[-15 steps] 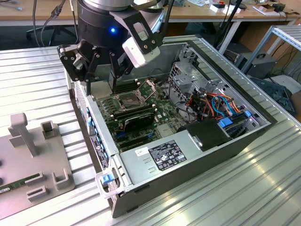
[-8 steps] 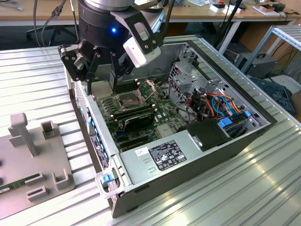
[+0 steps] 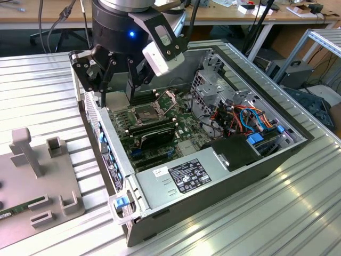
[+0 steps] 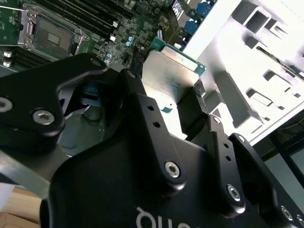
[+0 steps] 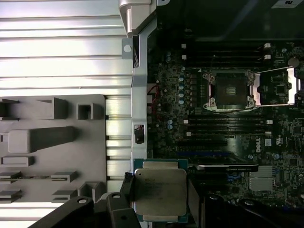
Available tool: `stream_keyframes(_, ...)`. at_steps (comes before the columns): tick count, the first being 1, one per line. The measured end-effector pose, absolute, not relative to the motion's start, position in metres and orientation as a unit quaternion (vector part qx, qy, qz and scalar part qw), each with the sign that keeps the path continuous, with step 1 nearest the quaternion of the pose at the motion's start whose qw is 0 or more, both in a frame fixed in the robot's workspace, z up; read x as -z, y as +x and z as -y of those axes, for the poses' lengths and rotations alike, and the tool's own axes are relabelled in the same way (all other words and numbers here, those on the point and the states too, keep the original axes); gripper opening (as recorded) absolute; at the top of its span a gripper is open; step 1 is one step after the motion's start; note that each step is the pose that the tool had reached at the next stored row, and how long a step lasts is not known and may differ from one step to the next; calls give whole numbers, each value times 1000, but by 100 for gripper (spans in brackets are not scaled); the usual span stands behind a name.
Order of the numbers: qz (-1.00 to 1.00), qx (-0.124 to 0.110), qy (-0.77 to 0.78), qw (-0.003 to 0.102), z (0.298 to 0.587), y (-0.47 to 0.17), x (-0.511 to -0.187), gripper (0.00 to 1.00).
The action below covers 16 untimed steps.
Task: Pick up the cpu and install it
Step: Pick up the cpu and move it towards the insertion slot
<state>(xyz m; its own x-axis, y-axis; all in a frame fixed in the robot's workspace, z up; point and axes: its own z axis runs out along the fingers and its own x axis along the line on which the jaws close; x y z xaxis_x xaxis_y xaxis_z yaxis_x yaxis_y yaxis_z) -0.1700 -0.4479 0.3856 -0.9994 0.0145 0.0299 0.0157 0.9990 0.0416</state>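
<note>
The cpu [image 5: 159, 192], a thin square chip with a dull silver-grey lid on a green board, is riding in the robot's gripper [image 3: 116, 88], whose jaws are closing narrowly on two opposite edges, with a dark finger [image 4: 194, 104] pressing against one side in the second wrist view. In the first wrist view the chip is hanging lid-up above the motherboard [image 5: 223, 142], just inside the side wall of the open computer case [image 3: 229, 186] and well apart from the socket [image 5: 230, 89], which is lying bare with its hinged metal frame [image 5: 275, 88] swung open. The chip looks light and stiff, so weight is probably posing no problem; the likelier trouble is its smooth metal lid and thin edges, which could be letting it slip or tilt in a shallow pinch. The edge grip seems the right one, since it is leaving the underside contacts untouched and the flat face level. Both the chip's underside and the socket's contact field are probably fragile, so any skew on meeting could be doing damage. Outside the case, a grey fixture plate [image 3: 37, 176] with raised holders is resting on the ridged metal table [image 3: 298, 213], at the exterior view's left.
</note>
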Motion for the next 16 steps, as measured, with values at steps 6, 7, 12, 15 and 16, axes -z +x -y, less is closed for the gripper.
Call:
stream_keyframes(6,1000,21,-8,15,448,-166,-386,54)
stream_keyframes(7,1000,21,-8,15,448,-165,-386,54)
stream_keyframes(12,1000,21,-8,15,448,-160,-386,54)
stream_keyframes(15,1000,21,-8,15,448,-157,-385,54)
stream_keyframes(16,1000,21,-8,15,448,-157,-385,54)
